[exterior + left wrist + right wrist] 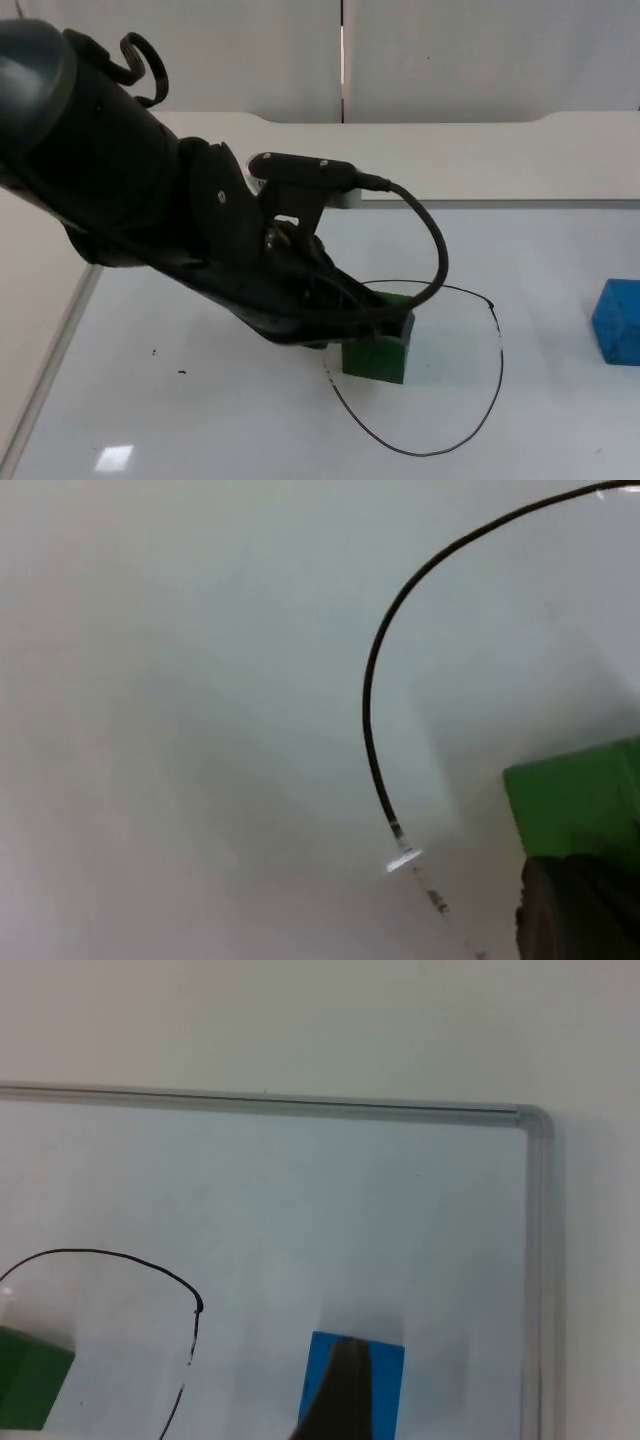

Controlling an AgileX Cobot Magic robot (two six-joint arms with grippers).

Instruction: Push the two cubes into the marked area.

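A green cube [377,358] sits just inside the left edge of the marked area, a hand-drawn black loop [497,360] on the whiteboard. My left gripper [398,322] is low over the cube's back top edge and touches it; in the left wrist view the gripper [575,912] rests against the green cube [580,795] beside the loop line [372,730]. The blue cube [617,320] lies outside the loop, at the far right. In the right wrist view my right gripper [335,1395] is high up and overlaps the blue cube [380,1380], with the green cube [30,1390] at the lower left.
The cubes lie on a whiteboard with a metal frame [530,1260], whose left edge [50,370] runs diagonally. White table lies beyond it, up to the grey partition wall [450,50]. Small black specks [180,372] mark the board left of the loop.
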